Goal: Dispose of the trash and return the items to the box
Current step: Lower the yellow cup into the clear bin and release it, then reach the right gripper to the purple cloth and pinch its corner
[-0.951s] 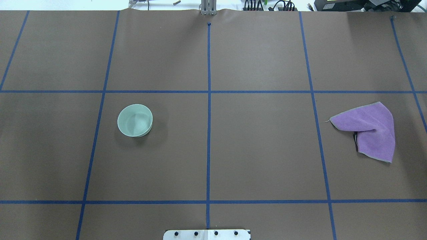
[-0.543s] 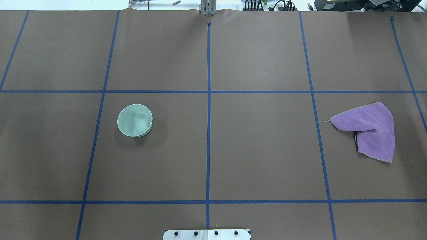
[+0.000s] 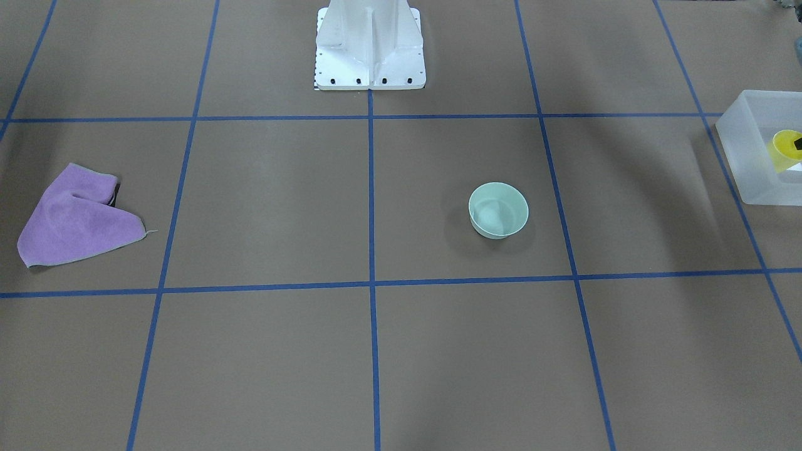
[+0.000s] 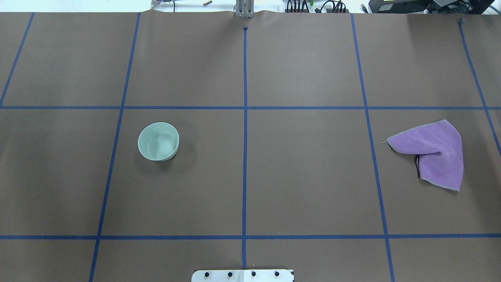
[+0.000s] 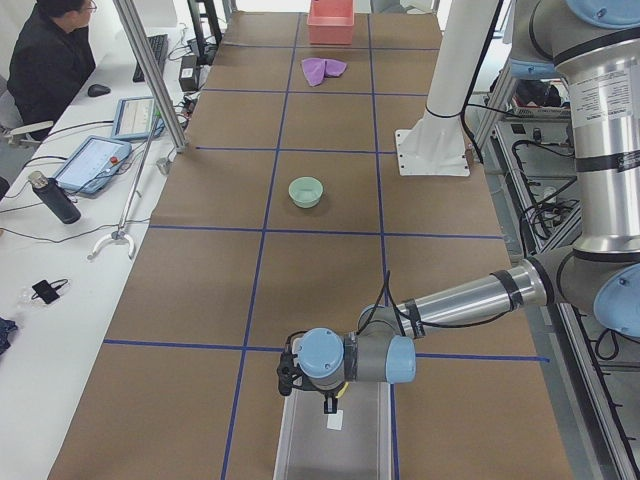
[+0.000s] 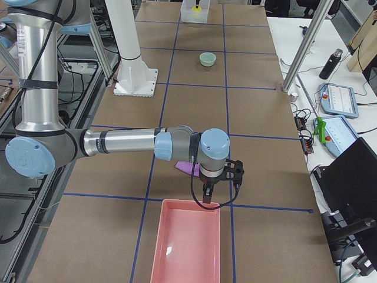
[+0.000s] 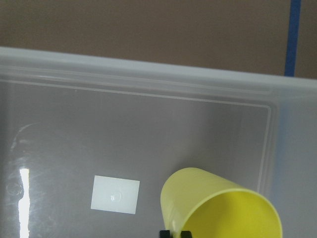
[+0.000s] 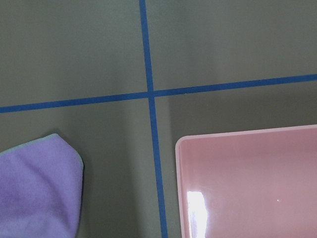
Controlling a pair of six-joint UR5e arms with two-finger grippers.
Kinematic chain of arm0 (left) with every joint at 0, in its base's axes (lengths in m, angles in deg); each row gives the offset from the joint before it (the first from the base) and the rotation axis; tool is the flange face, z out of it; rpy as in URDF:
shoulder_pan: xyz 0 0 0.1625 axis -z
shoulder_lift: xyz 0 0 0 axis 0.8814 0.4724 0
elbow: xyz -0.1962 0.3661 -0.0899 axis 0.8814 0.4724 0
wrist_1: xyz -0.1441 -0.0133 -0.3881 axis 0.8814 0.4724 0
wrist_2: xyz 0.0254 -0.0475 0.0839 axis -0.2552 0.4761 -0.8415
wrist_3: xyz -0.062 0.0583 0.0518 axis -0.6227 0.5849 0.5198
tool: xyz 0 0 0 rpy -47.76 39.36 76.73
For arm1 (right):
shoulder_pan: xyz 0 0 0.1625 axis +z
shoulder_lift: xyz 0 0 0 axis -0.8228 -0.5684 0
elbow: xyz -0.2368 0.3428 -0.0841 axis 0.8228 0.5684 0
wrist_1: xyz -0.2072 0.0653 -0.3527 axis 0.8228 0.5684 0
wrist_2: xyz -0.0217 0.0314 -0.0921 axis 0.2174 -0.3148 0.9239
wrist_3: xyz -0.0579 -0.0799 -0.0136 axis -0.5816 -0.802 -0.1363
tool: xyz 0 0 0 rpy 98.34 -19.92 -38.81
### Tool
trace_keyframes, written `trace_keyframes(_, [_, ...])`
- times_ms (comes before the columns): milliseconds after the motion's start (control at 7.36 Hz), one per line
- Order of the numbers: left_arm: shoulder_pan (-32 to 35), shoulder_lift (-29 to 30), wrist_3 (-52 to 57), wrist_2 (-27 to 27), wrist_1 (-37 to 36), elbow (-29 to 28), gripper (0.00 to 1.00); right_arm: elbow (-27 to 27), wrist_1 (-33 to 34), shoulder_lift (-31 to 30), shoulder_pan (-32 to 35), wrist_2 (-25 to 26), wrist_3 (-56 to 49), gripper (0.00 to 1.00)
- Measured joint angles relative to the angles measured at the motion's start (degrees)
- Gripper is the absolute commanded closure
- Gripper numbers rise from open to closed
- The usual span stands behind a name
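On the front-facing view I see the mint bowl (image 3: 498, 211) upright mid-bench, toward the left end, where the box (image 3: 749, 169) holds the yellow cup (image 3: 783, 152). Overhead, a purple cloth (image 4: 434, 150) lies near the bench's right edge. From the right end, my right pincer (image 6: 221, 191) hangs at a pink tray's (image 6: 187, 247) rim; open or closed, I cannot tell. On the left wrist view, my left pincer (image 7: 176, 233) is letting go of the cup's wall within the box.

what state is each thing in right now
translucent bin, open, unlidded
yellow cup, tilted, being released in the bin
left pincer, opening to release yellow cup
mint bowl, upright, empty
purple cloth, crumpled on table
pink tray, empty
right pincer, cannot tell
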Motion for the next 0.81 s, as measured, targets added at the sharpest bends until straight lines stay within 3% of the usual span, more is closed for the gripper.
trace_keyframes(407, [1.47, -0.22, -0.06, 2.49, 1.89, 4.87, 0.06, 0.06, -0.02, -0.07, 0.00, 0.04, -0.23, 0.00])
trace_keyframes(543, [2.89, 1.08, -0.36, 2.83, -1.85, 8.06, 0.06, -0.04, -0.04, -0.21, -0.01, 0.11, -0.60, 0.00])
trace_keyframes(815, [4.21, 8.03, -1.52, 2.63, -18.53, 16.79, 0.03, -0.31, -0.02, -0.39, -1.47, -0.12, -0.62, 0.00])
